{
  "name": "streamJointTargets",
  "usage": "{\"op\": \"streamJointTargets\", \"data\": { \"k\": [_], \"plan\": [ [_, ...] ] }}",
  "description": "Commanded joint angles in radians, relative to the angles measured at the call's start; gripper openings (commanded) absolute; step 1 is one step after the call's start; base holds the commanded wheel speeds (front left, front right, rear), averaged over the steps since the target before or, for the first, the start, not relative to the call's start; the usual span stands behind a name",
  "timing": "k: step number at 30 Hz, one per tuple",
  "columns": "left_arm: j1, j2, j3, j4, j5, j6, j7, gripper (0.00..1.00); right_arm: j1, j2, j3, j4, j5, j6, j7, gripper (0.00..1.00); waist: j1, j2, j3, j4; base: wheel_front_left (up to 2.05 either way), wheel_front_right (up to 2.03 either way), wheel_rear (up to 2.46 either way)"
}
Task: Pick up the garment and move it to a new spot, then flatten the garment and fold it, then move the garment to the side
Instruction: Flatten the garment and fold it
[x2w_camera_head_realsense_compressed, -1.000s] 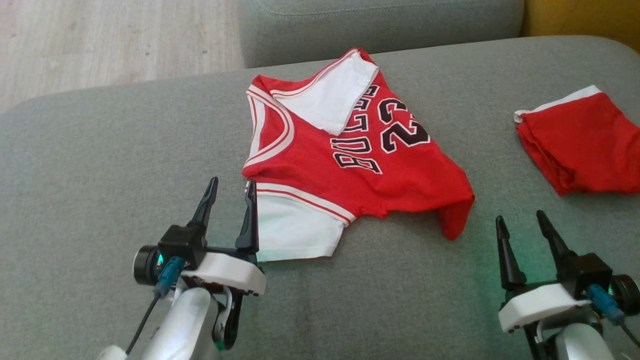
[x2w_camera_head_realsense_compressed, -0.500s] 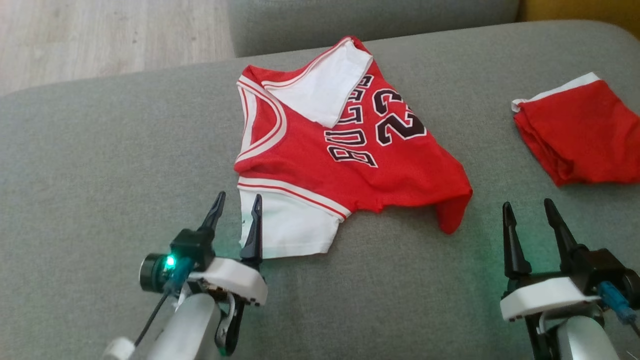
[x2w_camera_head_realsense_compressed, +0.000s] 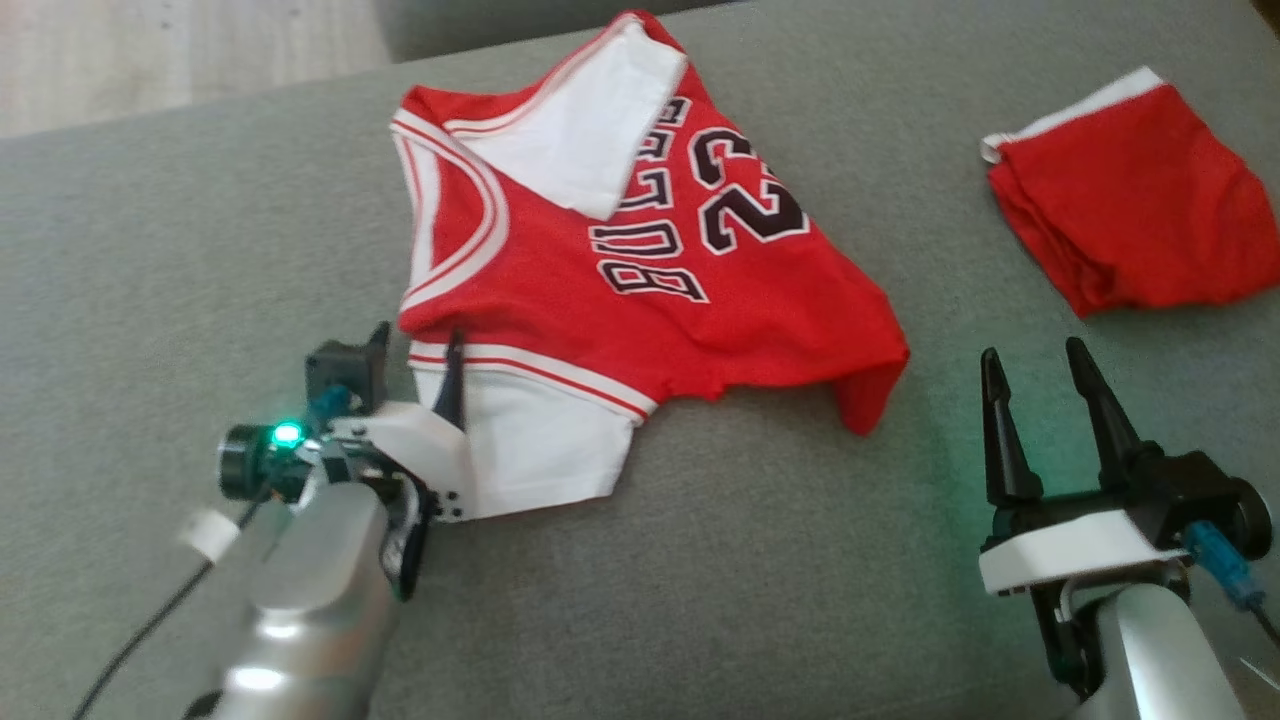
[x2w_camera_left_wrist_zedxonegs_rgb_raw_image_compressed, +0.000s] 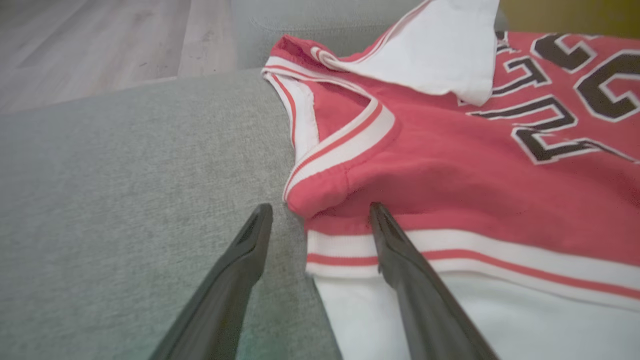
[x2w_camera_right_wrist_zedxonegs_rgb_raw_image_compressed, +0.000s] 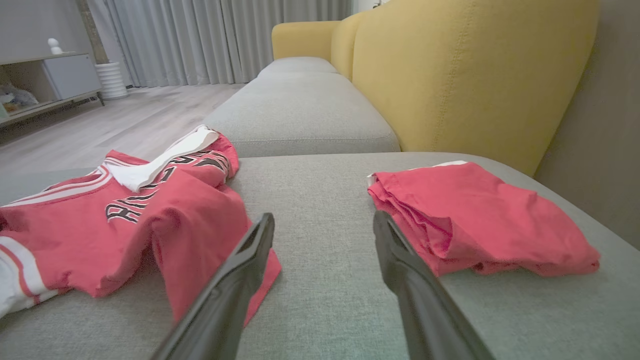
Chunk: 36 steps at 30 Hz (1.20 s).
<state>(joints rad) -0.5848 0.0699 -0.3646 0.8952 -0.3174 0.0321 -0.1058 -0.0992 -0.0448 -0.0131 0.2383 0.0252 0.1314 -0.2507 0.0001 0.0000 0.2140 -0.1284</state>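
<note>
As two open, empty grippers flank one jersey (x2w_camera_head_realsense_compressed: 640, 300), left gripper (x2w_camera_left_wrist_zedxonegs_rgb_raw_image_compressed: 320, 207) straddling its edge, right gripper (x2w_camera_head_realsense_compressed: 1032, 348) near its hem, a second red garment (x2w_camera_head_realsense_compressed: 1130, 230) lies folded to its right.

Silver forearms (x2w_camera_head_realsense_compressed: 300, 590), white wrists (x2w_camera_head_realsense_compressed: 420, 450), dark tapered jaws

Two garments: one red jersey (x2w_camera_head_realsense_compressed: 560, 250) and one folded red garment (x2w_camera_head_realsense_compressed: 1130, 220). Two tools, the left tool (x2w_camera_head_realsense_compressed: 418, 338) and the right tool (x2w_camera_head_realsense_compressed: 1032, 350), each with two dark fingers spread apart. Two grey seat cushions, a near cushion (x2w_camera_right_wrist_zedxonegs_rgb_raw_image_compressed: 325, 300) and a far cushion (x2w_camera_right_wrist_zedxonegs_rgb_raw_image_compressed: 300, 110). Two yellow backrests, a near backrest (x2w_camera_right_wrist_zedxonegs_rgb_raw_image_compressed: 465, 75) and a far backrest (x2w_camera_right_wrist_zedxonegs_rgb_raw_image_compressed: 300, 37). One white cabinet (x2w_camera_right_wrist_zedxonegs_rgb_raw_image_compressed: 70, 75). One ribbed white pot (x2w_camera_right_wrist_zedxonegs_rgb_raw_image_compressed: 111, 80).
</note>
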Motion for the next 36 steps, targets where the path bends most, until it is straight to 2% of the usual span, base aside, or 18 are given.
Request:
{"op": "streamJointTargets", "data": {
  "k": [1, 6, 7, 8, 21, 30, 31, 32, 33, 34, 36],
  "plan": [
    [-0.052, 0.034, 0.031, 0.021, -0.003, 0.004, 0.012, 1.0, -0.041, -0.006, 0.023, -0.039, 0.01, -0.001, -0.011, 1.0, -0.0001, 0.0, 0.02, -0.026, 0.0, 0.0, 0.0],
    [-0.082, 0.044, 0.021, 0.113, -0.007, -0.017, 0.06, 1.0, -0.045, -0.006, 0.025, -0.045, 0.019, -0.001, -0.011, 1.0, -0.0001, 0.0, 0.029, -0.042, 0.0, 0.0, 0.0],
    [-0.088, 0.046, 0.021, 0.127, -0.009, -0.022, 0.061, 0.43, -0.045, -0.006, 0.025, -0.047, 0.02, -0.001, -0.011, 1.0, -0.0001, 0.0, 0.029, -0.044, 0.0, 0.0, 0.0],
    [-0.093, 0.048, 0.021, 0.139, -0.011, -0.026, 0.057, 0.0, -0.044, -0.006, 0.024, -0.048, 0.021, -0.001, -0.011, 1.0, -0.0001, 0.0, 0.029, -0.044, 0.0, 0.0, 0.0],
    [-0.113, 0.064, 0.061, 0.214, -0.057, -0.019, -0.097, 0.0, -0.023, -0.005, 0.022, -0.029, -0.013, -0.001, -0.011, 1.0, -0.0001, 0.0, -0.022, 0.04, 0.0, 0.0, 0.0],
    [-0.109, 0.096, 0.086, 0.199, -0.069, 0.005, -0.149, 0.0, -0.017, -0.005, 0.041, 0.002, -0.037, -0.001, -0.011, 1.0, -0.0001, 0.0, -0.054, 0.099, 0.0, 0.0, 0.0],
    [-0.108, 0.097, 0.088, 0.194, -0.069, 0.009, -0.151, 0.15, -0.017, -0.005, 0.042, 0.005, -0.039, -0.001, -0.011, 1.0, -0.0001, 0.0, -0.055, 0.104, 0.0, 0.0, 0.0],
    [-0.108, 0.098, 0.087, 0.188, -0.065, 0.014, -0.152, 0.4, -0.018, -0.005, 0.043, 0.007, -0.04, -0.001, -0.011, 1.0, -0.0001, 0.0, -0.056, 0.109, 0.0, 0.0, 0.0],
    [-0.106, 0.098, 0.084, 0.181, -0.06, 0.02, -0.153, 0.97, -0.019, -0.005, 0.044, 0.009, -0.041, -0.001, -0.011, 1.0, -0.0001, 0.0, -0.057, 0.114, 0.0, 0.0, 0.0],
    [-0.103, 0.096, 0.083, 0.174, -0.057, 0.022, -0.154, 1.0, -0.02, -0.005, 0.045, 0.011, -0.041, -0.001, -0.011, 1.0, -0.0001, 0.0, -0.058, 0.117, 0.0, 0.0, 0.0],
    [-0.096, 0.09, 0.081, 0.143, -0.051, 0.018, -0.155, 1.0, -0.022, -0.005, 0.045, 0.015, -0.04, -0.001, -0.011, 1.0, -0.0001, 0.0, -0.062, 0.124, 0.0, 0.0, 0.0]
  ]
}}
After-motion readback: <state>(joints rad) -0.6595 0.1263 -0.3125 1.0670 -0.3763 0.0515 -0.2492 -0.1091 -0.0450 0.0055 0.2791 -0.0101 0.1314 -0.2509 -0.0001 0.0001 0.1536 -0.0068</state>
